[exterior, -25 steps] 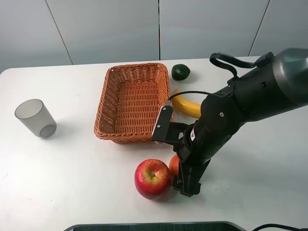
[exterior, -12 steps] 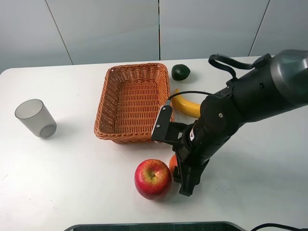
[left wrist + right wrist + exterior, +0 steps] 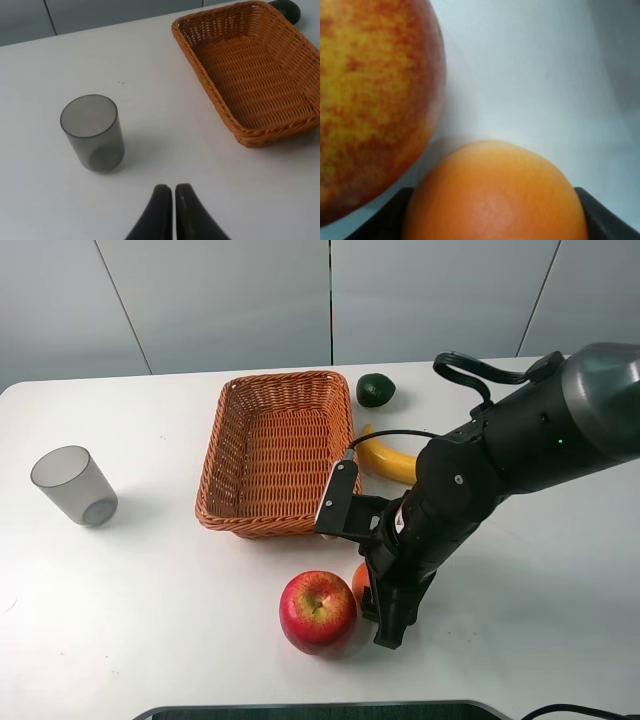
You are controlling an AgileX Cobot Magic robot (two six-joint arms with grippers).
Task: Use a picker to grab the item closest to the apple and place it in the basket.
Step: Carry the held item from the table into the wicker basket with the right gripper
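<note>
- The grey cup (image 3: pixel 72 485) stands upright on the white table (image 3: pixel 150 590), well to the left of the basket (image 3: pixel 275 450).
- My left claw (image 3: pixel 173 210) hangs above the table on that same cup side of the basket. Its two dark fingers are pressed together and hold nothing.
- The wicker basket lies with its open top up, and I see nothing inside it.
- The red and yellow apple (image 3: pixel 318 611) sits in front of the basket, off its near right corner and apart from the rim.
- The orange (image 3: pixel 361 582), the item nearest the apple, lies just beside the apple on the side away from the cup. It is in front of the basket's near right corner and not in the basket.
- My right claw (image 3: pixel 388 625) points down at the orange. In my right wrist view its dark fingers (image 3: pixel 602 222) sit against both sides of the orange, so I am gripping it.
- The banana (image 3: pixel 392 462) lies just beside the basket's right rim.
- A dark green round fruit (image 3: pixel 375 390) rests by the basket's far right corner.
</note>
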